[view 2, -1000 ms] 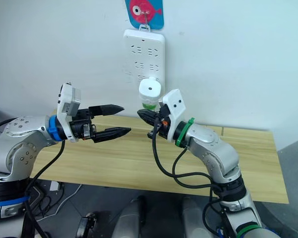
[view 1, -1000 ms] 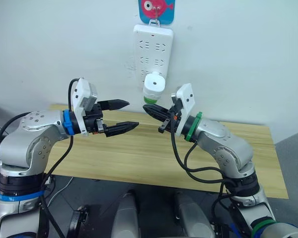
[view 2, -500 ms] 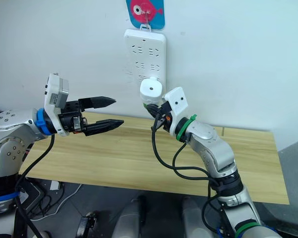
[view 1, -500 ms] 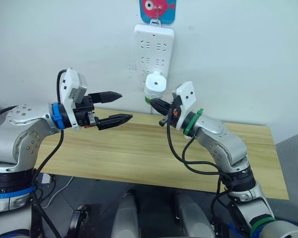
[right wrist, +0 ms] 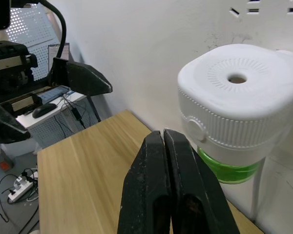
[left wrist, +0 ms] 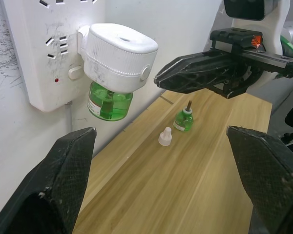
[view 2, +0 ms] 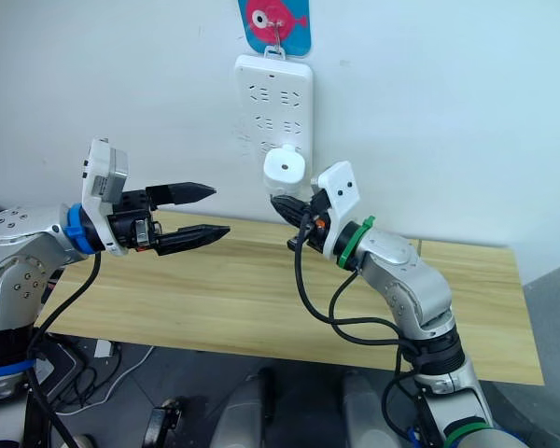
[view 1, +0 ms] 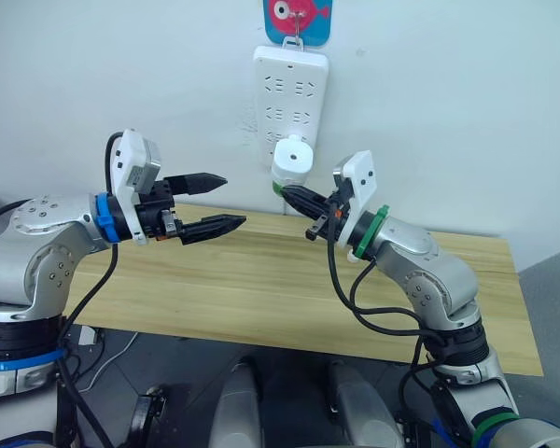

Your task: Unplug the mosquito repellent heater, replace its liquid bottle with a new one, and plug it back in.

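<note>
Hanging from the lower sockets of the long white wall-mounted power strip (view 1: 290,89), the small white rounded plastic heater (left wrist: 118,57) stays plugged in, a green translucent bottle (left wrist: 110,103) screwed in beneath it. The right tool (view 1: 294,195), its two black fingers pressed together and holding nothing, sits just beside the heater, near its green bottle. The left tool (view 1: 215,202) hovers well apart on the left, fingers spread wide and empty. On the pale wooden worktop (left wrist: 185,185) near the wall stand a second small green bottle with a bare wick stem (left wrist: 184,119) and, just beside it, a small white cap (left wrist: 165,137).
</note>
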Controlling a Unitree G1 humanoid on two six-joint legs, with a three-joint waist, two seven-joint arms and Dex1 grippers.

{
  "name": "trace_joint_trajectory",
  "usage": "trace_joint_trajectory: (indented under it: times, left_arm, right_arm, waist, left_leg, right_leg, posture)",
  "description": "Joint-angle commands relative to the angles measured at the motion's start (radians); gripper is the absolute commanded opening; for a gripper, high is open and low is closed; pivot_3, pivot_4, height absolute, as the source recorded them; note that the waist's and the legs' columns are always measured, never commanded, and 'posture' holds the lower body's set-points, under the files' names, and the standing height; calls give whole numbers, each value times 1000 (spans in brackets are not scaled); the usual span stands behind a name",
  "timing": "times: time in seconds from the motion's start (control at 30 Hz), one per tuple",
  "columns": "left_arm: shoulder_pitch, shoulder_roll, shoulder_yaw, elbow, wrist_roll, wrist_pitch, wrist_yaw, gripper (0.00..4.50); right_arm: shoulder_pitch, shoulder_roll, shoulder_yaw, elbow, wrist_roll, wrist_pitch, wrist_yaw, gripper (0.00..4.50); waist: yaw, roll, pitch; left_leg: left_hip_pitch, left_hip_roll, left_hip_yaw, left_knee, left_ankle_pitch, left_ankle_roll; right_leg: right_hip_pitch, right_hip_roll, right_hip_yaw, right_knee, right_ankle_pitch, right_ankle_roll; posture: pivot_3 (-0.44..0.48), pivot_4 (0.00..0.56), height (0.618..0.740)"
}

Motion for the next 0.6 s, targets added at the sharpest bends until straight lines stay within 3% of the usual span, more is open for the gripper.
trace_joint_trajectory:
  times: [0.03,0.6]
  left_arm:
    - [-10,21,9,-18,-6,-21,-9,4500]
    - [-12,14,7,-8,-4,-39,1,4500]
  right_arm:
    - [-7,0,-12,-16,-24,-39,-12,81]
    - [-6,42,-5,5,-98,-65,-66,81]
  waist:
    - [0,0,0]
    - [0,0,0]
  left_leg:
    - [0,0,0,0,0,0]
    - [0,0,0,0,1,-1]
  right_leg:
    - [0,0,0,0,0,0]
    - [0,0,0,1,0,-1]
  posture:
    - [8,248,740]
    - [10,244,740]
